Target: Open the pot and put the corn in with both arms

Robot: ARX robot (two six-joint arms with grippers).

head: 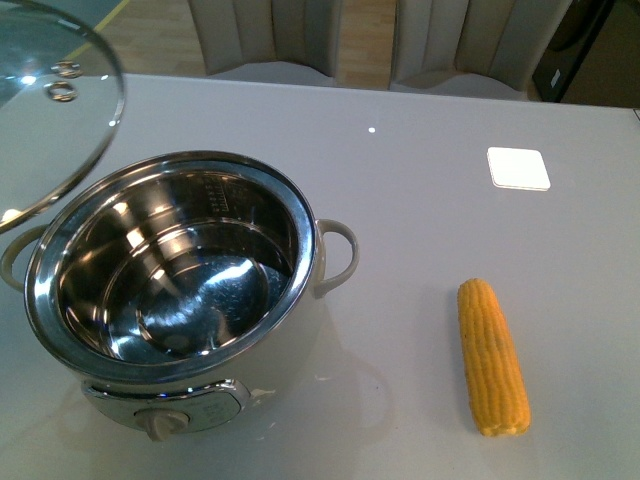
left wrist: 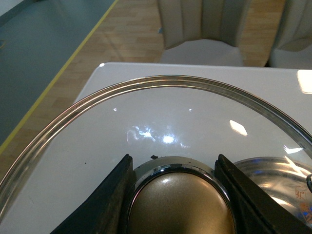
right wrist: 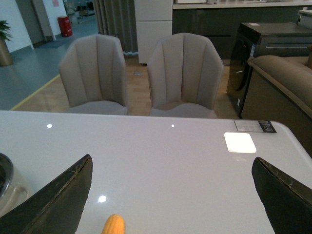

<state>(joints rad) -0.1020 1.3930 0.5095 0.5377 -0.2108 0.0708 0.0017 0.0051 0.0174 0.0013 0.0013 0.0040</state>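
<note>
Presently: left jaws clamp lid knob (left wrist: pixel 178 204); right jaws wide; glossy grey table (head: pixel 420 190), 2 beige chairs (right wrist: pixel 183 73) beyond.

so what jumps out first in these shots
The big shiny round steel pot stands open and empty at the left. Above its left side the round glass lid hangs tilted, its bronze knob clamped by the left gripper. A yellow-orange corn cob lies apart to the pot's right.

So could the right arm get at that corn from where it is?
Probably yes. The right gripper is open, the tip of the corn shows between its fingers, and the corn lies alone on bare table, apart from the pot.
</note>
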